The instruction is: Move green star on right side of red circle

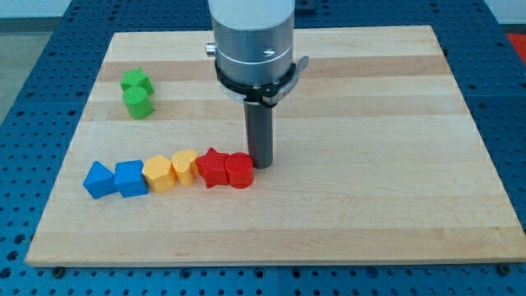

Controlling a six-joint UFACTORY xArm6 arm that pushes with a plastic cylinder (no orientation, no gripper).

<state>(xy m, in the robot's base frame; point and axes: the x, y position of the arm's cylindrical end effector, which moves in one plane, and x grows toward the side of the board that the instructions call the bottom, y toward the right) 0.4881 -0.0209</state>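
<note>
A: where's my tip (262,164) parked?
B: It's seen touching the red circle (239,171) on its right. No jaws to report, just a rod. The green star (136,81) is spotted far up-left of it.

The wooden tabletop (370,123) carries a row of six blocks toward the view's bottom left: a blue triangle (99,180), a blue cube (131,178), a yellow hexagon (158,174), a yellow heart (185,166), a red star (212,167) and a red circle (239,171), each touching or just beside its neighbour. My tip (261,164) stands on the tabletop just beside the red circle, on that block's right in the view. A green star (136,81) and a green cylinder (138,102) sit touching one another near the view's top left, well apart from the row and from my tip.
</note>
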